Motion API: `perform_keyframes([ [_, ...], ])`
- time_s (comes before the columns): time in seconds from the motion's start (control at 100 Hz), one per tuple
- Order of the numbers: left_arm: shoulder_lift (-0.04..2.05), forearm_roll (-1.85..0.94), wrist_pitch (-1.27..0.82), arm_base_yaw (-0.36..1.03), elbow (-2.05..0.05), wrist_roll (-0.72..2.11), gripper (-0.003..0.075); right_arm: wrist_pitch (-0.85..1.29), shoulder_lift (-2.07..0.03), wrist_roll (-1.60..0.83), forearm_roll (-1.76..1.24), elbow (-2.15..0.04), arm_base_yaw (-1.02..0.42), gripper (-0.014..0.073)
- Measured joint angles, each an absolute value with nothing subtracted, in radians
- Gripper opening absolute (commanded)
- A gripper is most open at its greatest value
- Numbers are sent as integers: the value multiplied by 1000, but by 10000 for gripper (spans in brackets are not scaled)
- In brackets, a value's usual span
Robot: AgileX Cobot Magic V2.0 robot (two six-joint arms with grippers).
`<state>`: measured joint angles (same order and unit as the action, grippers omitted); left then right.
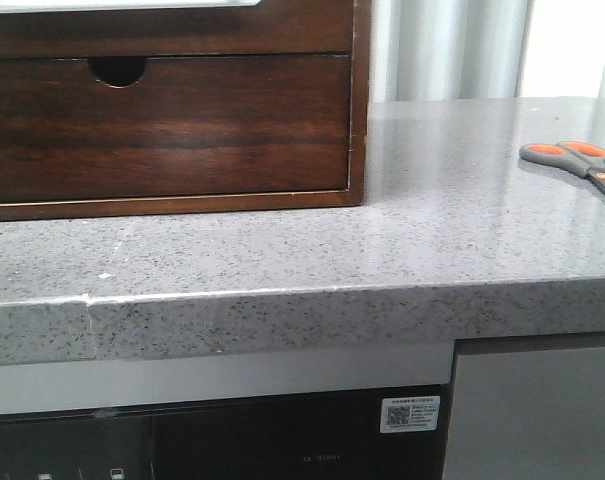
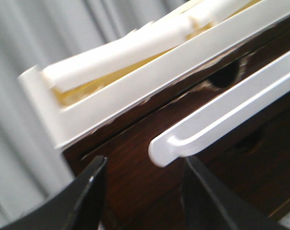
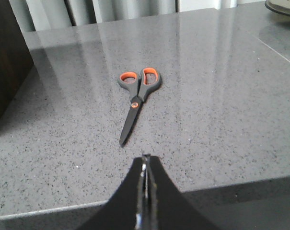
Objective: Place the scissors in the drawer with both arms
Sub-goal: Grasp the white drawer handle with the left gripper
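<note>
The scissors (image 1: 572,160) lie flat on the grey speckled desk (image 1: 282,260), far over on the robot's right and well apart from the dark wooden cabinet (image 1: 172,110) that stands at the left rear of the desk. In the right wrist view the scissors (image 3: 137,96) show closed blades, with grey handles lined in orange, and nothing touches them. The right gripper (image 3: 145,165) hangs above the desk edge, short of the blade tips, its fingers pressed together with nothing between them. The left gripper (image 2: 145,167) is up beside the cabinet's upper part, its two dark fingers (image 2: 89,191) spread apart and empty, framing the rounded end of a white bar handle (image 2: 221,115) without touching it (this view is somewhat blurred). Above that handle a white tray (image 2: 149,67) rests on the cabinet top. In the front view the only drawer front fully seen is the one with a semicircular notch (image 1: 118,68); neither arm appears in that view.
</note>
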<state>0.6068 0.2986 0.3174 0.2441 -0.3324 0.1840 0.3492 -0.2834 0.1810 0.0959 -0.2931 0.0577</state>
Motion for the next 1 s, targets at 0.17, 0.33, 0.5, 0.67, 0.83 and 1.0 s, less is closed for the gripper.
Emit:
perform_keyframes([
  [0.17, 787, 403, 404, 354, -395, 242, 334, 389, -283, 181, 96, -293, 58, -66],
  [0.33, 938, 426, 420, 384, -469, 362, 334, 434, -283, 181, 96, -293, 58, -66],
  [0.5, 1043, 465, 420, 387, -532, 461, 334, 445, -283, 181, 96, -293, 58, -66],
  [0.67, 1103, 478, 420, 387, -563, 565, 334, 448, -283, 181, 96, -293, 58, -66],
  [0.83, 1132, 480, 420, 387, -572, 622, 291, 449, -283, 181, 96, -293, 58, -66],
  [1.0, 1141, 480, 423, 387, -572, 648, 122, 449, -283, 181, 96, -293, 58, -66],
])
